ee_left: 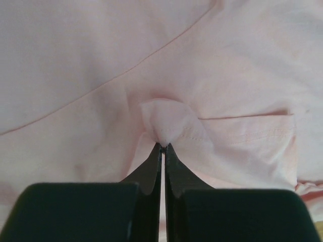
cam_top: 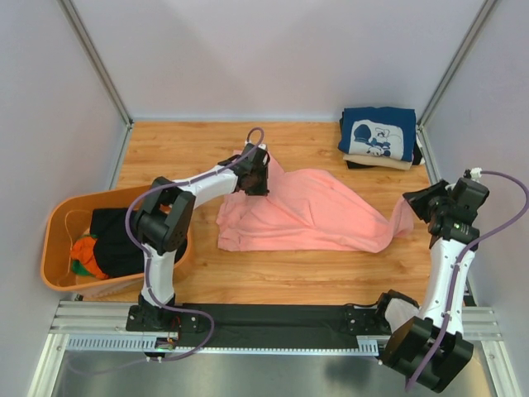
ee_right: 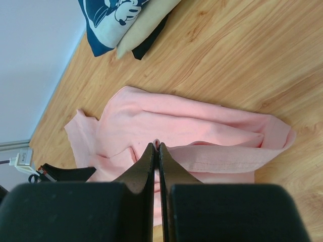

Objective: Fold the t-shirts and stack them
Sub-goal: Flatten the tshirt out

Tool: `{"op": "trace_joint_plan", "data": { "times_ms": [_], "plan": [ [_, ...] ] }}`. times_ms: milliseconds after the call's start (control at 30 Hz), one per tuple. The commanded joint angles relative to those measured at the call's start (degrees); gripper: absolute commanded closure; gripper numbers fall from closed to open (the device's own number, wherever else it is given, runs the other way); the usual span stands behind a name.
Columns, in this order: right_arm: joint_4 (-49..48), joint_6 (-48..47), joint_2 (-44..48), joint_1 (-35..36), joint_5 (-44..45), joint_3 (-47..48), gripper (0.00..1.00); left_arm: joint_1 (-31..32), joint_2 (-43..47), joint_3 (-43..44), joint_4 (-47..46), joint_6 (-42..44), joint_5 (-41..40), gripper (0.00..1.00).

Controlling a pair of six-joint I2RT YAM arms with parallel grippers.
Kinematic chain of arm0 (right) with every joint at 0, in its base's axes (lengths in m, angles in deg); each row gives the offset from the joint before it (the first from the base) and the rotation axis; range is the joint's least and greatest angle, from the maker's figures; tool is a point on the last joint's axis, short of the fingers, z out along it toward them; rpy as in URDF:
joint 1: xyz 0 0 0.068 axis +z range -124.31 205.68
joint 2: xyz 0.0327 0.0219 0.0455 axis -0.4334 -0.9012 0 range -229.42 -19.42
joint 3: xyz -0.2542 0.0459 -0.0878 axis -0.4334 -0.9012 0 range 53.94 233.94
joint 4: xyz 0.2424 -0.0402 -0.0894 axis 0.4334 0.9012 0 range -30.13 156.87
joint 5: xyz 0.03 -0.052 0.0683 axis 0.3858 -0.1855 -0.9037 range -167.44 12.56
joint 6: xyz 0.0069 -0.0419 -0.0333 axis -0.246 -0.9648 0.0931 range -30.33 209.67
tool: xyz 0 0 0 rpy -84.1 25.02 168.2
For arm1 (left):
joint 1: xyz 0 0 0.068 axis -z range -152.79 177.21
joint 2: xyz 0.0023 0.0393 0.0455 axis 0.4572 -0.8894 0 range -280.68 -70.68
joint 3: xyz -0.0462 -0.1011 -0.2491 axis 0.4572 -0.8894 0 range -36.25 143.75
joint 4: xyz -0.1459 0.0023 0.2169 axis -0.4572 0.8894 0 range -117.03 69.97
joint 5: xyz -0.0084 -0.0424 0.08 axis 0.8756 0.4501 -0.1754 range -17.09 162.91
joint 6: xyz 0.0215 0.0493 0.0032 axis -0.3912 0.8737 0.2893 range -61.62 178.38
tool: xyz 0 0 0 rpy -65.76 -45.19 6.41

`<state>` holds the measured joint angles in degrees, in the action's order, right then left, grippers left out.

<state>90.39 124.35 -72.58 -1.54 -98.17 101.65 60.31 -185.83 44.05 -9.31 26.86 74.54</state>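
My left end effector is pressed together on a small peak of the salmon-pink t-shirt. The cloth bunches up just ahead of the tips, next to a stitched hem. My right end effector is likewise pinched tight, with a sliver of pink caught between the tips. From the overhead view the shirt's right end climbs off the table up to it, so I judge that both hold the same garment.

The left grip sits at the shirt's far left corner and the right grip at its right end, well apart. The fabric between them lies partly doubled over and sags onto the wood in loose ridges. I read this as a two-point hold meant to spread the cloth or carry a layer across for a fold. Gripping opposite ends lets me tension the cloth rather than drag a crumpled heap. The fold looks unfinished, since the edges are not aligned.

Farther out, at the far right corner of the table, the navy t-shirt with its white print rests folded on a beige t-shirt, with something dark beneath. That is the stack this one should join, and it is well apart from both end effectors. On the left, the orange tub holds a dark garment near the left arm's elbow, presumably next in line.
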Motion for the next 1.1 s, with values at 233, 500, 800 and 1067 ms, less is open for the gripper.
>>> {"op": "trace_joint_plan", "data": {
  "times_ms": [233,500,800,1067],
  "plan": [
    [2.3,4.1,4.2,0.2,-2.8,10.2,1.00,3.2,22.1,4.5,12.5,1.2,-11.2,1.00],
    [15.3,3.9,8.5,0.2,-0.6,31.9,1.00,5.0,45.0,9.6,23.0,3.9,-17.1,1.00],
    [29.7,-0.2,6.6,0.8,11.7,66.3,1.00,8.5,61.9,22.1,24.4,13.9,-11.3,1.00],
    [28.4,-9.9,3.2,10.3,26.8,78.7,1.00,8.5,66.7,27.7,17.2,25.1,-7.0,1.00]
  ]
}}
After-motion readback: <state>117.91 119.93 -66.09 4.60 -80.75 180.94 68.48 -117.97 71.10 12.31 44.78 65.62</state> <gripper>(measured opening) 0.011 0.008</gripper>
